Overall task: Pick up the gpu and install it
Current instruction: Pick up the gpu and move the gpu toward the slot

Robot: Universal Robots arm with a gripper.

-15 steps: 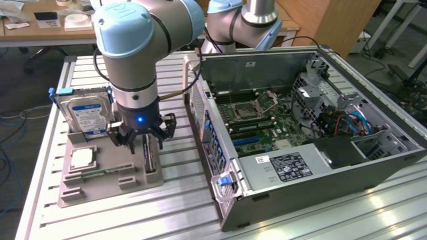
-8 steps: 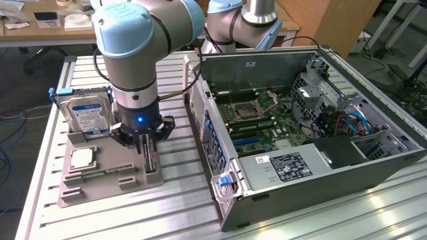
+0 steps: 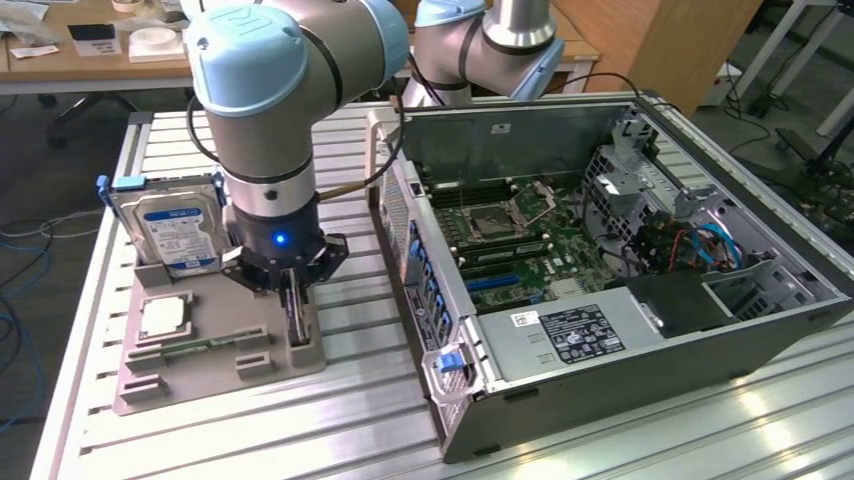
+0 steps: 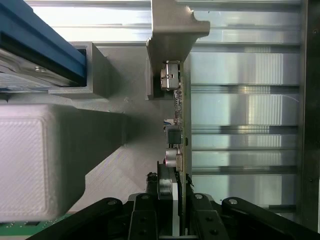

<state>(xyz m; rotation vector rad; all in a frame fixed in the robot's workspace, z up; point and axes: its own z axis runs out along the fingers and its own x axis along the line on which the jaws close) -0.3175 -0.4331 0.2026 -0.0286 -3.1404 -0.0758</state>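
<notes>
The gpu [image 4: 181, 125] stands on its long edge in a slot of the grey parts tray [image 3: 200, 375]. I see it edge-on in the wrist view, with its silvery bracket [image 4: 172, 35] at the far end. My gripper [image 4: 175, 200] is lowered straight over the card's near end and straddles it. In the exterior view the gripper [image 3: 296, 300] points down at the tray's right side, where the gpu [image 3: 306, 338] shows as a thin upright strip. The card still rests in the tray.
A silver hard drive with a blue label [image 3: 174, 235] stands upright at the tray's back. A small square chip [image 3: 163, 315] lies flat on the tray. The open computer case [image 3: 747, 330], motherboard [image 3: 521, 250] exposed, lies to the exterior view's right on the slatted metal table [image 3: 334, 430].
</notes>
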